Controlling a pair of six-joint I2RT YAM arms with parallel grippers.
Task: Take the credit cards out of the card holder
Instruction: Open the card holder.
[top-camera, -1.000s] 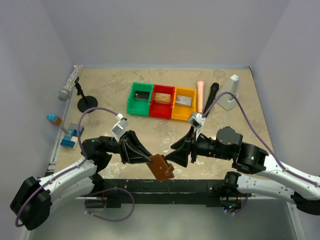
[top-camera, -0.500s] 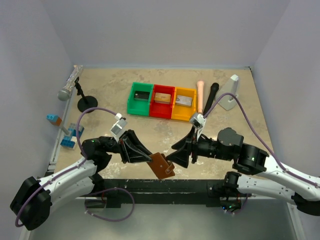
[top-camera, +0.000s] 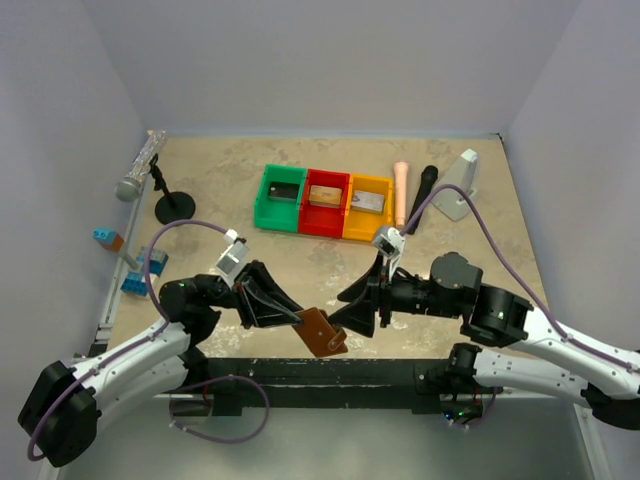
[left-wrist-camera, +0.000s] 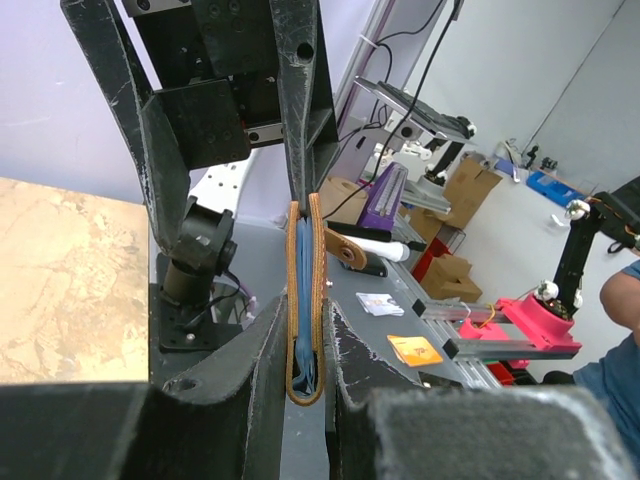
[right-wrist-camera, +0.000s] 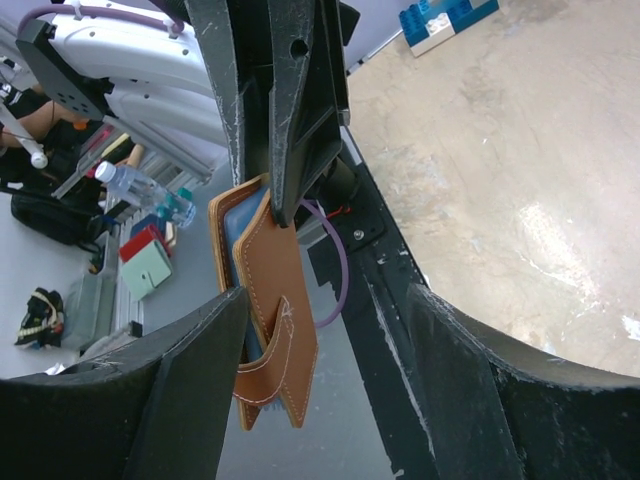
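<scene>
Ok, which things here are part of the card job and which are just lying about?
Job: card holder, left end effector clamping it, credit cards in the bins.
Lying about: microphone, toy blocks, pink cylinder, black marker, white stand.

The card holder (left-wrist-camera: 304, 300) stands edge-on at centre frame, brown outside and blue lining within, pinched by the left gripper (left-wrist-camera: 303, 345).

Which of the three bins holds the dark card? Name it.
The green bin, leftmost in the row, holds the dark card. The red bin holds a tan card, the yellow bin a silvery grey card.
</scene>
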